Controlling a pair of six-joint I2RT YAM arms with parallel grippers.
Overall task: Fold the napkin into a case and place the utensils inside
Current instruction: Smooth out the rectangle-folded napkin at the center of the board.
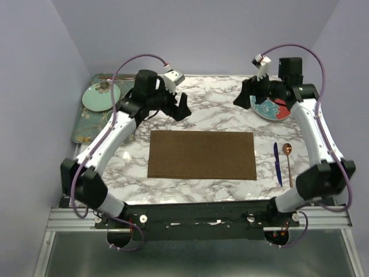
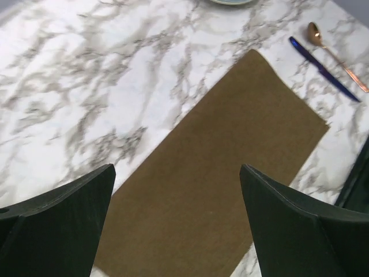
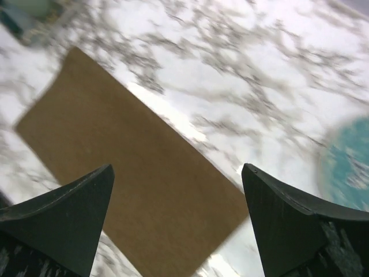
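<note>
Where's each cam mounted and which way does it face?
Top external: above and behind the bases, looking down on the table; both arms, left gripper and right gripper show.
Left wrist: on left arm, facing down at napkin and utensils; its open fingers at bottom.
Right wrist: blurred, facing down at napkin and plate; its open fingers below.
Shared: napkin in all three.

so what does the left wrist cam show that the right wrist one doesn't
Only the left wrist: the blue utensil and the spoon, lying side by side past the napkin's corner. Only the right wrist: a blurred dark-and-pale patch at top left, probably the tray. Both: the napkin flat on the table, and a plate, which in the left view is just a rim sliver at the top edge and likely the same one. In both views the left gripper and right gripper are open and empty.
</note>
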